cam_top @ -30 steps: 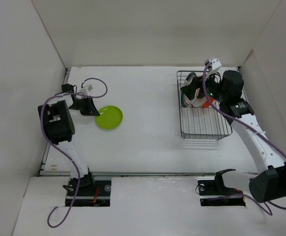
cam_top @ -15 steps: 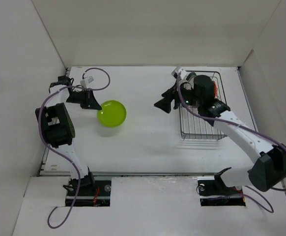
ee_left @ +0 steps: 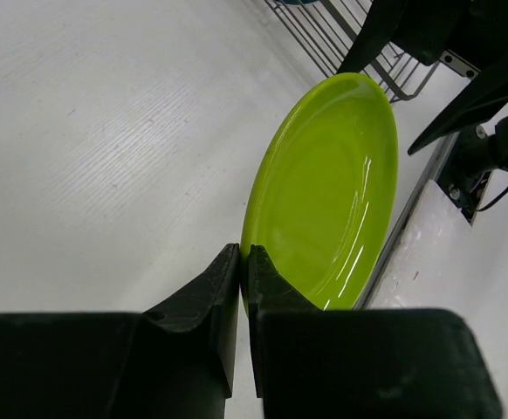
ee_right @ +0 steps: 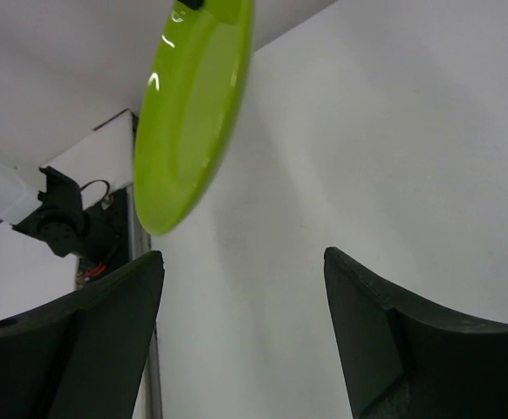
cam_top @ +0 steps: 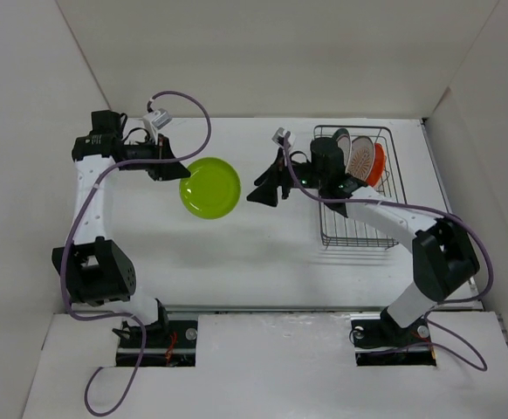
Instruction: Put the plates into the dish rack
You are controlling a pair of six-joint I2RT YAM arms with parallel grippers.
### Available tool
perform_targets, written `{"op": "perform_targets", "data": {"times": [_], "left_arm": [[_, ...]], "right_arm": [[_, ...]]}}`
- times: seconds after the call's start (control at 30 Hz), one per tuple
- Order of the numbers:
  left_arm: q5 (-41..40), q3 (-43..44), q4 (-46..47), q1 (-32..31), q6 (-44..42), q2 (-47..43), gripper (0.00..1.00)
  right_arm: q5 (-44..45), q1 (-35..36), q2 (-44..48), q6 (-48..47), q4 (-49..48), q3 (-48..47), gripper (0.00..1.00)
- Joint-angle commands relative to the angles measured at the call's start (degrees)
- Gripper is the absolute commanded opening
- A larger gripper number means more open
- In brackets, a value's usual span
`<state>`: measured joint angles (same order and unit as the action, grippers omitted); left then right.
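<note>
One white surface (cam_top: 263,262) carries the whole setup, walled on three sides.

Dish rack (cam_top: 359,229): black wire, right of centre, long side running away from the arm bases. A corner of it shows at the top of the left wrist view (ee_left: 324,35).

Left arm (cam_top: 86,201) reaches up the left side, then bends toward the middle. Right arm (cam_top: 378,209) crosses over the rack's near half and stretches left.

Lime-green plate (cam_top: 209,188): left of centre, well apart from the rack, tilted up on edge and off the surface in both wrist views (ee_left: 324,192) (ee_right: 193,113).

Three plates stand on edge at the rack's far end, side by side: white plate with a dark green rim (cam_top: 341,144), patterned plate (cam_top: 359,157), orange plate (cam_top: 375,166).

Left pincer (cam_top: 174,166): pressed together on the lime-green plate's rim, which sits between the finger pads (ee_left: 243,262).

Right pincer (cam_top: 267,188): spread wide, nothing between its fingers (ee_right: 88,340). It sits between the lime-green plate and the rack, near the plate, not touching.
</note>
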<state>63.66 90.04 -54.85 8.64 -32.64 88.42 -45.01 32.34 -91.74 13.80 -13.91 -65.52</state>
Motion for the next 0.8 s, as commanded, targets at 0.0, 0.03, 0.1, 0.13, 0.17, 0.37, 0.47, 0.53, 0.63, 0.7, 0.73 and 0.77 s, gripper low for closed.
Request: {"op": "perform_targets", "data": {"times": [0.0,0.03,0.1,0.13,0.17,0.37,0.47,0.53,0.63,0.7,0.73,0.77], "left_arm": [[2.96,0.75,-1.84,-0.65,-0.76,-0.36,0.0],[2.96,0.75,-1.84,-0.65,-0.76,-0.36,0.0],[3.58,0.75,-1.84,-1.17,-0.76,-0.36,0.0],[3.58,0.23,-1.84,-1.17,-0.76,-0.36,0.0],[4.19,0.22,-1.84,-1.17,-0.76,-0.36,0.0],[6.3,0.22,-1.84,-1.17,-0.76,-0.88,0.0],[6.92,0.22,-1.84,-1.7,-0.76,-1.5,0.0],[6.92,-0.3,-1.84,-1.7,-0.76,-2.02,0.0],[6.92,-1.01,-1.84,-1.7,-1.36,-2.03,0.0],[7.45,-1.79,-2.45,-1.7,-1.9,-2.03,0.0],[7.45,-2.41,-2.45,-1.7,-2.51,-2.03,0.0],[7.45,-2.41,-2.45,-1.7,-2.51,-2.03,0.17]], "right_arm": [[-4.9,2.29,-0.71,3.69,-9.64,-3.83,0.79],[-4.91,2.29,-0.72,4.21,-10.16,-4.35,0.79],[-4.91,2.81,-1.24,4.74,-10.79,-4.36,0.79],[-4.91,2.82,-1.85,5.26,-11.39,-4.36,0.79],[-4.91,2.82,-2.38,5.27,-11.4,-4.36,0.79],[-3.85,4.57,-5.98,7.02,-12.45,-6.2,0.78],[-3.33,5.1,-8.53,8.77,-13.94,-8.39,0.72],[-3.33,5.1,-9.59,11.23,-16.83,-9.19,0.51],[-4.28,5.1,-9.59,16.31,-21.05,-9.81,0.26],[-5.43,3.44,-9.59,20.02,-25.35,-9.28,0.14],[-5.43,3.43,-9.59,21.86,-29.55,-7.63,0.09],[-5.43,2.56,-8.46,25.36,-31.59,-6.74,0.06]]}}
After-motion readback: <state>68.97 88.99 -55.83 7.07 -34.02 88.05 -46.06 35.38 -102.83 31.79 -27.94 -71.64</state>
